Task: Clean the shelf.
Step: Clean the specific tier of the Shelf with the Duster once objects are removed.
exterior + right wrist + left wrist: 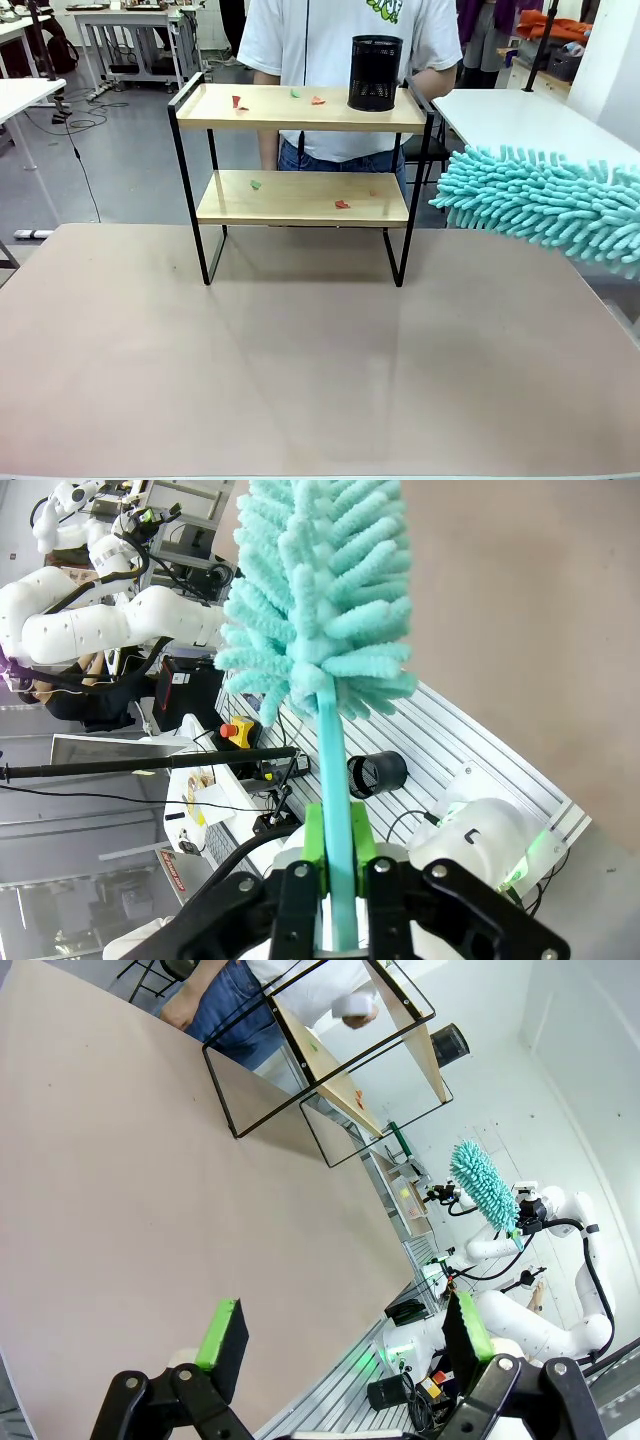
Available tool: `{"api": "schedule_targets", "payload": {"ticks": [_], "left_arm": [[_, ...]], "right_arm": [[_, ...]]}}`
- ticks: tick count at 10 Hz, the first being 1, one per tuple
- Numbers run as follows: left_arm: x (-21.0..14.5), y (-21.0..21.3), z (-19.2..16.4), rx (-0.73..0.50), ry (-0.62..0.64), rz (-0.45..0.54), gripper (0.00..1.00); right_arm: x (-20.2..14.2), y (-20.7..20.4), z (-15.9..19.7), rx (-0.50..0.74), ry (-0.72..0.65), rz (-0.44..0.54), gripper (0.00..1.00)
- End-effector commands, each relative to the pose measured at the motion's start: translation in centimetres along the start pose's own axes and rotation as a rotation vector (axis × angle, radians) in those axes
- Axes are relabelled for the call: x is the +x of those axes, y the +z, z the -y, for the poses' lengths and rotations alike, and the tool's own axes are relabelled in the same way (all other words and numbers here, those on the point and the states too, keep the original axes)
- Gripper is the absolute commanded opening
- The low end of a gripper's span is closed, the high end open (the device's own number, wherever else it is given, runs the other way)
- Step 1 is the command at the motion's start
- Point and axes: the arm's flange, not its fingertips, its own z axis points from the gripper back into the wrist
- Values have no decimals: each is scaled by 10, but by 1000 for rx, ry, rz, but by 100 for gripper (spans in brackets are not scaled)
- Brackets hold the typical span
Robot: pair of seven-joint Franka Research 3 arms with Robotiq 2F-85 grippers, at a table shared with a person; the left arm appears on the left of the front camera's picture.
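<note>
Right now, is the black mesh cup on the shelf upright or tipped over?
Upright. The black mesh cup stands on its base on the top board of the shelf, with its open rim facing up.

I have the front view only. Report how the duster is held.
Observer: The right pincer is shut on the duster, gripping its handle.
Operator: Describe that handle.
Observer: It is flat and teal, running straight from the pincer into the fluffy head.
Operator: Now give me the left pincer.
Observer: The left pincer is open and empty, held nearly level over the table.
</note>
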Motion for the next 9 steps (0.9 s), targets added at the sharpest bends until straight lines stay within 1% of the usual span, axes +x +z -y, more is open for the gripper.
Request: {"api": "schedule_targets", "payload": {"ticks": [1,2,3,4,5,6,7,9], "left_arm": [[1,-1,0,-16,-28,18,100],[1,-1,0,-16,-28,18,100],[1,-1,0,-16,-28,18,100],[1,-1,0,-16,-28,18,100],[1,-1,0,-16,-28,18,100],[1,-1,0,-16,-28,18,100],[1,-1,0,-16,-28,18,100],[1,-1,0,-16,-28,18,100]], "right_arm": [[2,2,-6,-5,-17,16,0],[2,2,-6,-5,-17,16,0],[0,0,0,0,0,0,12],[8,-12,-7,-54,-39,-34,12],[16,-25,-17,-64,-11,-47,12],[26,-43,-28,-111,-15,-73,12],[40,-63,-36,-161,-24,-55,12],[78,-106,-42,-283,-72,15,12]]}}
